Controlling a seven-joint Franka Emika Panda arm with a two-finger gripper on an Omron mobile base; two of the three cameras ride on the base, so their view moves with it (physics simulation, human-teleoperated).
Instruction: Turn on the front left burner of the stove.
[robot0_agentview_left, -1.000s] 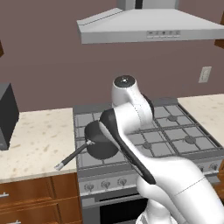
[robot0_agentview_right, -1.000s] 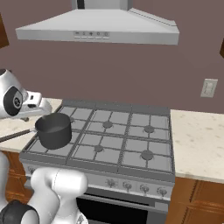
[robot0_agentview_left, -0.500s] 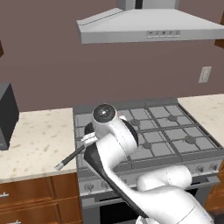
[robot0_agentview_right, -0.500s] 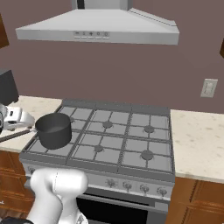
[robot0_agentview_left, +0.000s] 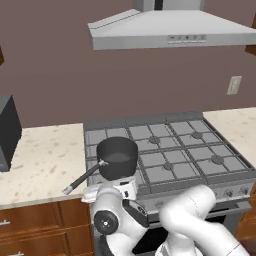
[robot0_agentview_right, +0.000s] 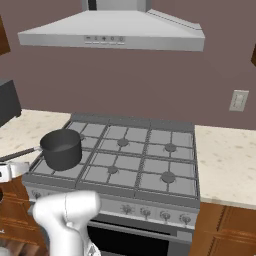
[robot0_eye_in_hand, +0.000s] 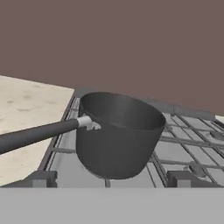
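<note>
The stove is a wide grey range with six grated burners. A dark saucepan stands on the front left grate and hides the front left burner cap. My arm is folded low in front of the stove's left end. The white hand of my gripper sits just below the front edge, under the pan's handle. Its fingers are hidden, so I cannot tell whether they are open or shut. Silver knobs line the front panel; my arm covers the left ones.
A grey range hood hangs above the stove. Speckled counter runs on both sides, with a dark appliance at the far left. Wooden cabinet fronts lie below the counter.
My arm has swung down from above the stove's left half to low in front of its left end. The saucepan and the base have stayed in place.
</note>
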